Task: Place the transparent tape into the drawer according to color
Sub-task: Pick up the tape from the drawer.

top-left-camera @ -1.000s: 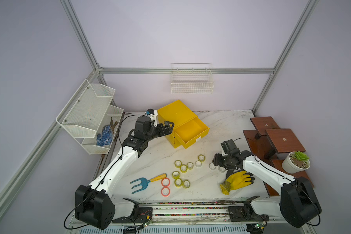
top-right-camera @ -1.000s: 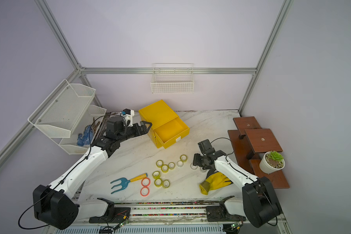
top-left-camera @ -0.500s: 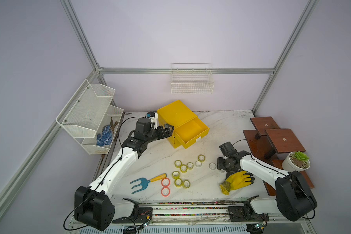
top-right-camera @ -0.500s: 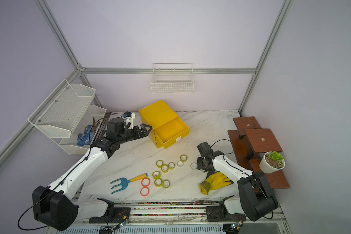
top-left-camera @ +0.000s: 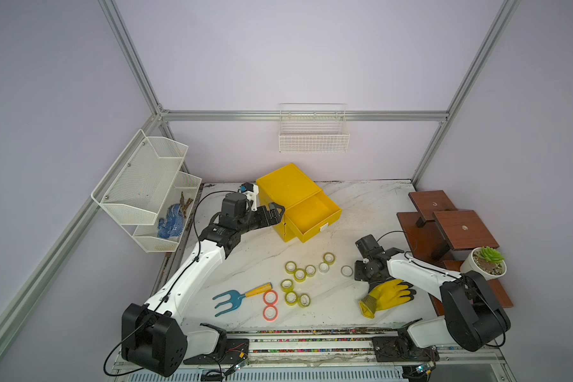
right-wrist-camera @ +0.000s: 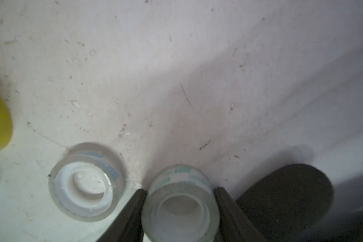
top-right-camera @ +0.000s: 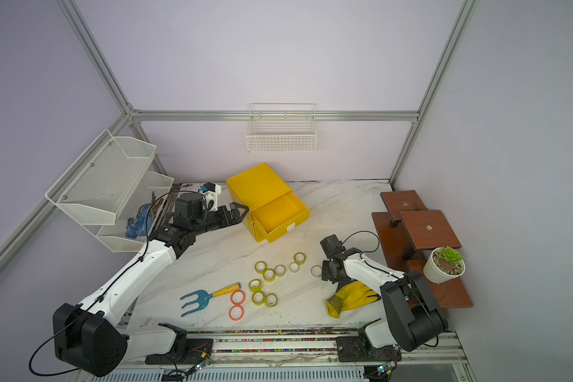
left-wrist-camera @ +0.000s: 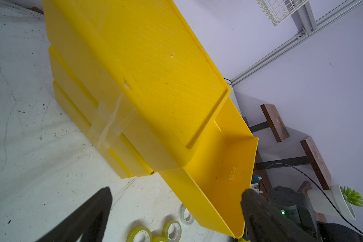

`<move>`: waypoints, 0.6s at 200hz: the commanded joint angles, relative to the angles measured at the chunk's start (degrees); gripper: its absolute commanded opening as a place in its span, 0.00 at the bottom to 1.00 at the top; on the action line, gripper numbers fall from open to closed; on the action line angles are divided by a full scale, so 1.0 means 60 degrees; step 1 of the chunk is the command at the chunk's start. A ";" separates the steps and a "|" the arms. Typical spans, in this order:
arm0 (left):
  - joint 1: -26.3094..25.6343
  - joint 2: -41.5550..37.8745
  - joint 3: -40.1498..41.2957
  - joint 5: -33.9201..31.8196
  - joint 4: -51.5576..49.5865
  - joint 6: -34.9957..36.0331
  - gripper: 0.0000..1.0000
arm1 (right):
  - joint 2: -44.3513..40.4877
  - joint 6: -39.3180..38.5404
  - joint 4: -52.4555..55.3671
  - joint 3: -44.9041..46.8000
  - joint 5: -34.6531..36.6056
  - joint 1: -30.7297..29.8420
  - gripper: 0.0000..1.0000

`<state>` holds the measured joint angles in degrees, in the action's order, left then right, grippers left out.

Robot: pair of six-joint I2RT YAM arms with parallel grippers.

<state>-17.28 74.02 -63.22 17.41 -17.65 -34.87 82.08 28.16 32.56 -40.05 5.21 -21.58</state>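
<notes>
One see-through tape roll with a white core [right-wrist-camera: 178,176] sits pinched between the black fingers [right-wrist-camera: 132,209] of my right gripper [right-wrist-camera: 180,188]. Both fingers press against its sides, low over the white marble table [top-left-camera: 361,211]. I cannot tell whether the roll has left the surface, and in both top views my wrist hides it.

A second clear-whitish roll [top-left-camera: 346,271] lies flat just beside that gripper, apart from it. A second ago the gripper stood right against this roll. Since then it has shifted slightly toward the yellow rubber glove [top-left-camera: 387,294], and my right upper arm has swung inward.

My left gripper [top-left-camera: 277,214] is spread wide and holds nothing. It hangs beside the corner of the yellow plastic drawer cabinet [top-left-camera: 288,187], about where it was a second ago. The cabinet's drawer [top-left-camera: 315,215] stands pulled out.

The rest has not moved. Seven yellow-green tape rolls [top-left-camera: 299,274] cluster mid-table with a third clear roll [top-left-camera: 324,267] among them. Two flat pink-red tape rings [top-left-camera: 270,297] lie close together next to the blue garden fork with an orange handle [top-left-camera: 235,299].
</notes>
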 commanded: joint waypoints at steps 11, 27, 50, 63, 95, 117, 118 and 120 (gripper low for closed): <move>-0.0021 -0.0090 0.0107 0.0168 0.0188 0.0070 1.00 | -0.0035 0.0097 -0.0315 0.0064 -0.0136 0.0020 0.48; -0.0021 -0.0115 0.0133 0.0175 0.0179 0.0058 1.00 | -0.0484 0.0125 -0.0166 -0.0136 -0.0151 0.0009 0.47; -0.0021 -0.0141 0.0195 0.0217 0.0187 -0.0035 1.00 | -0.1339 0.0107 0.0257 -0.0736 -0.0180 0.0012 0.45; -0.0021 -0.0175 0.0210 0.0259 0.0188 -0.0087 1.00 | -0.1816 0.0092 0.0502 -0.1279 -0.0219 0.0009 0.44; -0.0046 -0.0301 0.0239 0.0321 0.0182 -0.0148 1.00 | -0.2564 -0.0376 0.0491 -0.2861 -0.0989 0.0011 0.43; -0.0065 -0.0396 0.0239 0.0287 0.0173 -0.0178 1.00 | -0.2486 -0.0518 0.0125 -0.4182 -0.1686 -0.0006 0.40; -0.0065 -0.0404 0.0239 0.0282 0.0173 -0.0179 1.00 | -0.2473 -0.0526 0.0118 -0.4254 -0.1731 -0.0013 0.40; -0.0065 -0.0403 0.0239 0.0278 0.0173 -0.0179 1.00 | -0.2405 -0.0539 0.0095 -0.4388 -0.1821 -0.0019 0.40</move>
<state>-17.34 73.89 -61.91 18.26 -17.74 -35.38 67.31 26.89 35.20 -59.11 -0.05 -21.58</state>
